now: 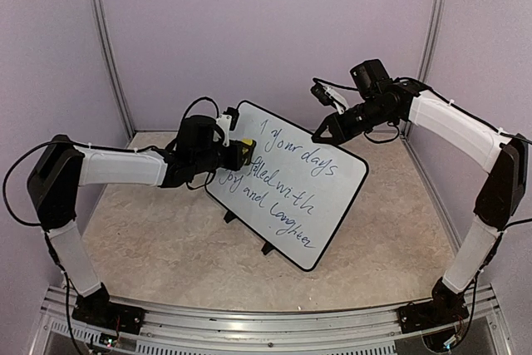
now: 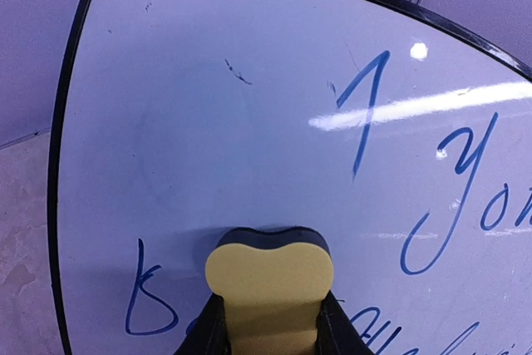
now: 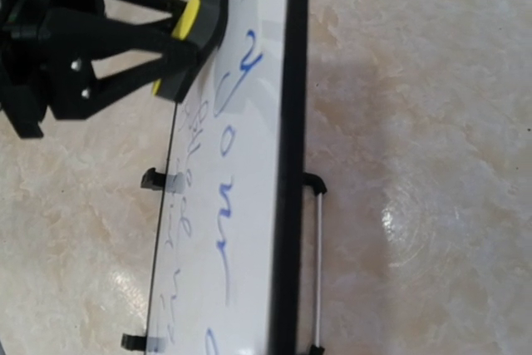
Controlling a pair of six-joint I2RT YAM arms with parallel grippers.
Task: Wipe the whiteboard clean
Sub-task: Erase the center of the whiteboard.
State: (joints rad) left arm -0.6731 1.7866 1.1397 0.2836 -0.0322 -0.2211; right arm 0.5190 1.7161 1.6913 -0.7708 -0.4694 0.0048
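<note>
Left wrist view: our left gripper (image 2: 270,330) clamps the eraser (image 2: 270,276) against the whiteboard (image 2: 208,147), propped on the table (image 1: 150,239); our right gripper (image 1: 321,132) is closed on its far edge. Wiping looks barely begun: next we sweep across the blue writing (image 2: 465,197).

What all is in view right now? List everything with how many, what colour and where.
whiteboard: one, white with a black frame, standing on small black feet mid-table
writing: three lines, blue, across the whiteboard
eraser: one, yellow with a black pad, against the whiteboard's left side
table: one, beige stone pattern, under everything
walls: three, purple, behind and at both sides
left gripper: one, black, shut on the eraser
right gripper: one, black, shut on the whiteboard's far edge
</note>
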